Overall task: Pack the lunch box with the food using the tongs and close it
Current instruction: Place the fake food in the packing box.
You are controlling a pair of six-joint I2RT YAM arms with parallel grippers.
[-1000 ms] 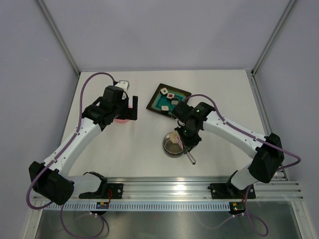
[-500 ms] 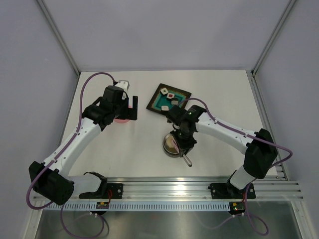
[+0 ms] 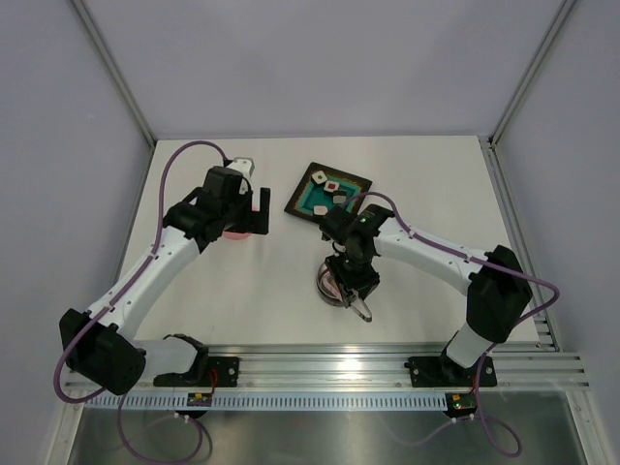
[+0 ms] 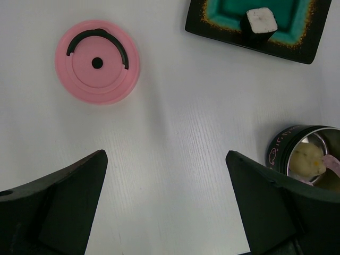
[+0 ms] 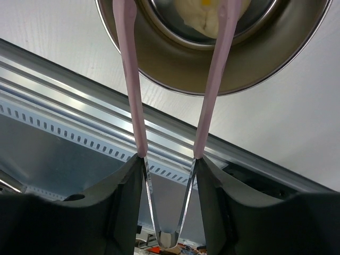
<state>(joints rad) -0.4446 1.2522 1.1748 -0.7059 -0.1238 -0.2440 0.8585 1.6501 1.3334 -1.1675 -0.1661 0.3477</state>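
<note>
The steel lunch box (image 3: 332, 285) (image 5: 175, 74) stands mid-table, under my right gripper (image 3: 355, 281) (image 5: 169, 162). That gripper is part open, holding the tongs (image 5: 131, 79). Their pink-tipped arms spread into the box, on either side of a pale food piece (image 5: 204, 18) (image 4: 307, 161) lying inside. The tongs' steel hinge end (image 3: 366, 310) points toward the near edge. More food (image 3: 331, 184) (image 4: 261, 21) sits on the dark tray with the teal centre (image 3: 300, 205) (image 4: 212, 29). The pink lid (image 4: 98, 61) (image 3: 235, 233) lies flat at the left. Above and just right of it hangs my left gripper (image 3: 254, 211) (image 4: 167, 207), open and holding nothing.
A small white part of my left arm shows at the back left near the purple cable. The aluminium rail (image 3: 329, 368) (image 5: 79, 79) runs along the near edge, close in front of the lunch box.
My right gripper has shifted left over the lunch box and its jaws have widened, letting the tongs' arms spread. The left arm has not moved.
</note>
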